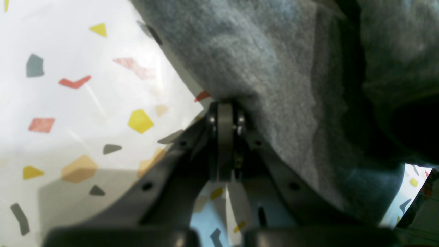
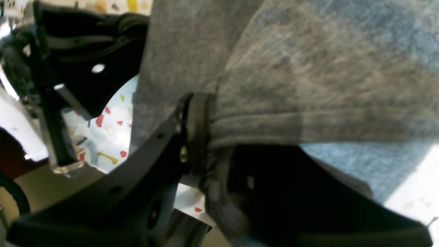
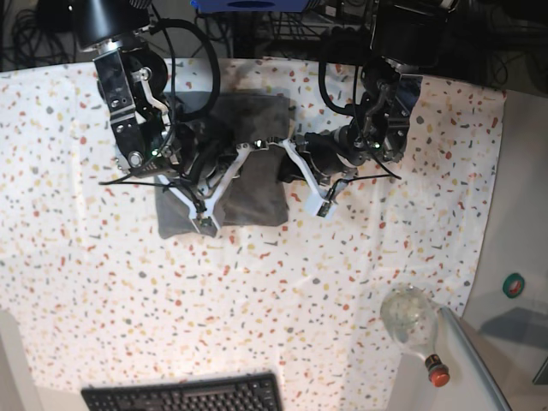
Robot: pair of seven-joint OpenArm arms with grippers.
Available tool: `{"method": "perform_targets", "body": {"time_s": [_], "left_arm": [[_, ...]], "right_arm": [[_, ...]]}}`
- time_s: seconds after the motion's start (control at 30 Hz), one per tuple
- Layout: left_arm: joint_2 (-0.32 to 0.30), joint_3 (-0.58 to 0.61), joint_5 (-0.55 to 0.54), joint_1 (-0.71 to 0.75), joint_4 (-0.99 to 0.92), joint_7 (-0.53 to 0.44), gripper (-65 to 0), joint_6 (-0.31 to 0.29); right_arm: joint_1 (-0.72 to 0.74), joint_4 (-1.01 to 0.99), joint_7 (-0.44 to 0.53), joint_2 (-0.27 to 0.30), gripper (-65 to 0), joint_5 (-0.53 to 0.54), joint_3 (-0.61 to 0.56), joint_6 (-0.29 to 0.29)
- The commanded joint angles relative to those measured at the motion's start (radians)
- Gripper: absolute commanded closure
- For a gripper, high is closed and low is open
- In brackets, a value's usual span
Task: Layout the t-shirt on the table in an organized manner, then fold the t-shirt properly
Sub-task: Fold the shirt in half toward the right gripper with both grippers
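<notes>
The heather-grey t-shirt (image 3: 257, 193) lies in a folded bundle at the back middle of the flecked table (image 3: 103, 282), with both arms reaching over it from either side. In the left wrist view my left gripper (image 1: 224, 103) is shut on an edge of the t-shirt (image 1: 274, 68), and the table (image 1: 68, 103) shows to its left. In the right wrist view my right gripper (image 2: 199, 113) is partly open at a stitched hem of the t-shirt (image 2: 308, 85). Part of the other arm (image 2: 85, 68) is close at the upper left. The grippers hide part of the cloth.
A black keyboard (image 3: 184, 396) lies at the table's front edge. A clear round bottle with a red cap (image 3: 411, 321) lies at the front right beside a grey board (image 3: 471, 360). The table ends at the right (image 3: 492, 171). Cables and gear stand behind.
</notes>
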Motion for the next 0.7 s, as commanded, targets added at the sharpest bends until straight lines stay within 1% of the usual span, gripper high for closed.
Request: {"method": "perform_targets", "body": {"time_s": [0.0, 0.07, 0.1, 0.17, 0.27, 0.37, 0.47, 0.6, 0.67], "left_arm": [[-0.004, -0.003, 0.009, -0.008, 0.01, 0.013, 0.0, -0.001], [-0.007, -0.003, 0.009, -0.008, 0.012, 0.013, 0.0, -0.001], [-0.014, -0.003, 0.009, -0.008, 0.012, 0.013, 0.0, -0.001], [-0.018, -0.003, 0.007, -0.009, 0.012, 0.013, 0.0, -0.001], [-0.021, -0.004, 0.007, -0.008, 0.03, 0.013, 0.0, -0.001], [-0.064, -0.004, -0.002, 0.022, 0.124, 0.016, 0.0, -0.001], [-0.123, -0.004, -0.002, 0.066, 0.231, 0.021, 0.0, -0.001], [-0.227, -0.004, -0.002, 0.126, 0.316, 0.131, 0.0, -0.001], [-0.282, -0.007, -0.002, 0.173, 0.337, 0.14, 0.0, -0.001]], "right_arm": [[0.014, 0.014, 0.011, -0.004, -14.7, 0.013, 0.0, 0.001], [0.014, 0.014, 0.011, -0.004, -15.5, 0.013, -0.017, 0.001], [0.014, 0.014, 0.011, -0.004, -17.1, 0.013, -0.032, 0.001], [0.014, 0.014, 0.01, -0.003, -23.0, 0.012, -0.064, 0.001], [0.014, 0.014, 0.011, -0.003, -31.2, 0.012, -0.083, 0.001], [0.016, 0.014, 0.011, -0.003, -35.1, 0.01, -0.084, 0.001], [0.028, 0.014, 0.011, -0.003, -35.3, 0.01, -0.084, 0.001], [0.042, 0.014, 0.016, -0.004, -35.3, 0.01, -0.084, 0.001], [0.056, 0.014, 0.022, -0.012, -35.3, 0.01, -0.092, 0.001]]}}
